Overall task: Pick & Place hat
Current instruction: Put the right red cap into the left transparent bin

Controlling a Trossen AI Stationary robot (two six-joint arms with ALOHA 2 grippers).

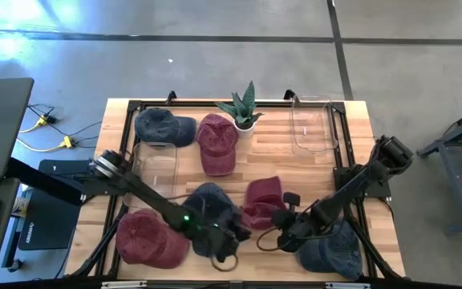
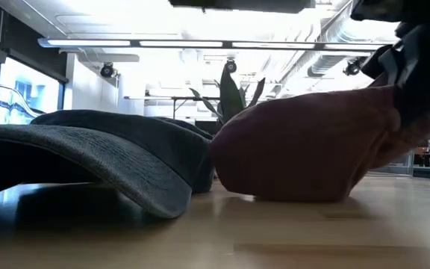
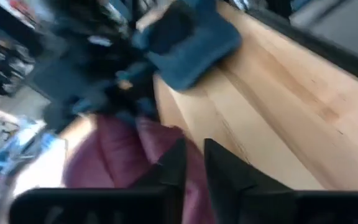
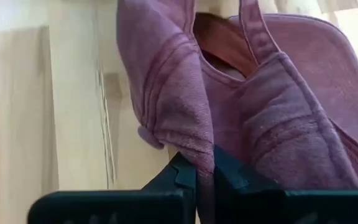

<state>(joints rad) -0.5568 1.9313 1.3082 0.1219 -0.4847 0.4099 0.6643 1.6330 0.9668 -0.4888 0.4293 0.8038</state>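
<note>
We looked down on the wooden table (image 1: 295, 172) and counted six caps. Taking the table centre as the dial, a blue cap (image 1: 163, 127) lay at about 10 o'clock, a maroon cap (image 1: 217, 143) near 12, another maroon cap (image 1: 151, 238) at 8, a dark blue cap (image 1: 212, 204) at 6, a blue cap (image 1: 334, 250) at 4, and the maroon hat (image 1: 263, 202) just past 5. A small potted plant (image 1: 243, 108) stood at 12 by the far edge. One clear bin (image 1: 312, 122) sat at 2, a second clear bin (image 1: 155, 163) at 9.

The right gripper (image 4: 205, 163) was clenched on a fold of the maroon hat's fabric; in its wrist view the cloth ran down between the two closed fingers (image 4: 179, 174). From table height the hat (image 2: 304, 146) rested on the wood, bunched up at the side where the dark gripper met it, touching the dark blue cap (image 2: 125, 153) beside it.

The left gripper (image 3: 195, 163) hung over the near edge at 6, just beside the dark blue cap. Its fingers (image 3: 174, 163) stood a narrow gap apart, grasping nothing, with maroon cloth (image 3: 123, 155) beyond them.
</note>
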